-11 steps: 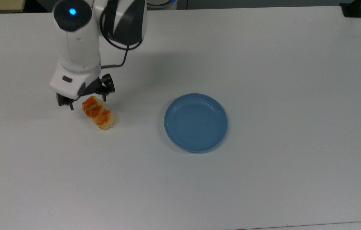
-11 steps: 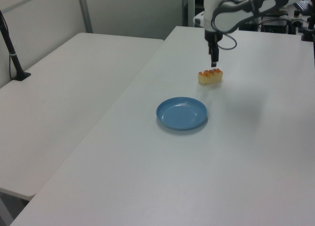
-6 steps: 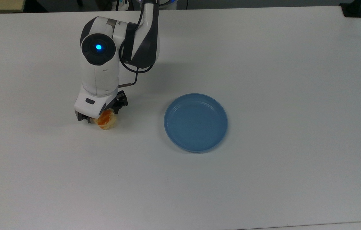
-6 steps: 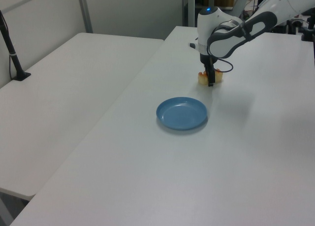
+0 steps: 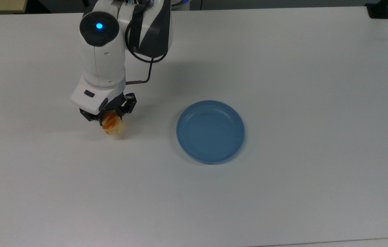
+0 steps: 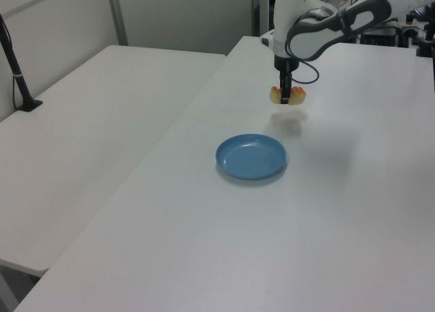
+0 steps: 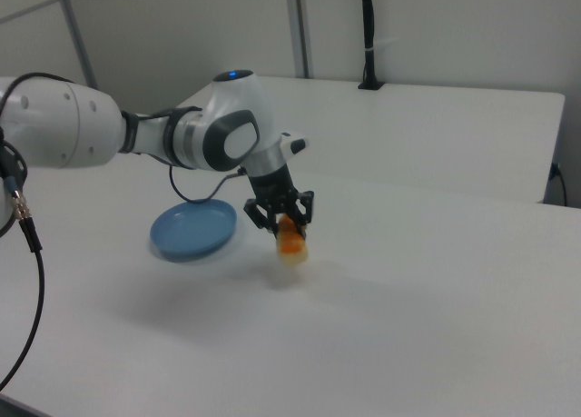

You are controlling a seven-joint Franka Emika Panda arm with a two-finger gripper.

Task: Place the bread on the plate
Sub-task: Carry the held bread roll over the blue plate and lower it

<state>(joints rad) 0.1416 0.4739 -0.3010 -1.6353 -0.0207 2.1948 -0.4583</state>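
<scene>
On the white table [image 5: 283, 192]: one robot arm, one blue plate, one bread bun held aloft.
Table, white, wide, with a second white table [image 6: 88, 135] just beside it at the left view's left. Arm [image 5: 103, 58], white and black, reaching down at the top view's left. Plate [image 5: 210, 131], round, shallow, resting flat, well apart from the bun toward the top view's right. Gripper [image 5: 109, 115], fingers closed on the bread [image 5: 112, 125] across its middle. Bread, pale tan with orange glaze, lifted clear of the tabletop, its shadow below it in the left view.
</scene>
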